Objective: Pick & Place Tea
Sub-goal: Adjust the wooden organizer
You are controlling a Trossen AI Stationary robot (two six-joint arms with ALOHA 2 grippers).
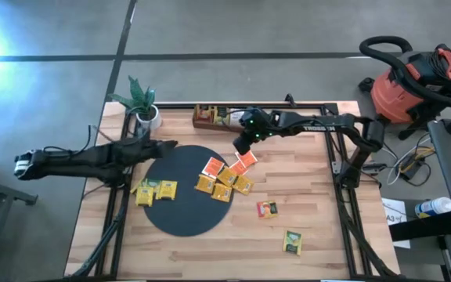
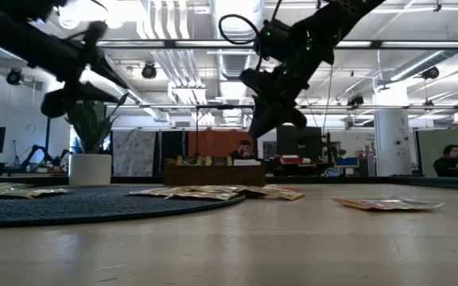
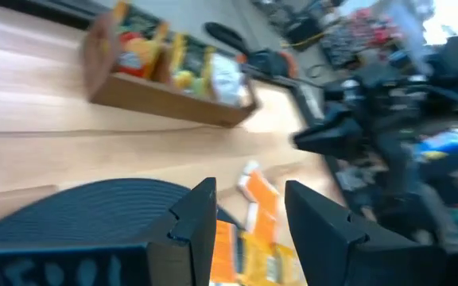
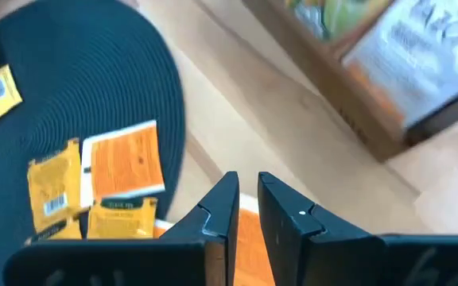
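- Right gripper [image 4: 247, 208] hangs above the orange tea packets [image 1: 243, 161] at the black round mat's [image 1: 180, 219] far-right edge; jaws narrow, nothing between them
- Left gripper [image 3: 249, 208] over the mat's far-left edge; jaws part open (empty)

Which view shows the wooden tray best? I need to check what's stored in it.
The left wrist view: the wooden tray appears whole, its compartments holding colourful packets. The right wrist view shows only one corner, close but blurred. The high view gives it small at the table's far edge; the low view shows just its front wall.
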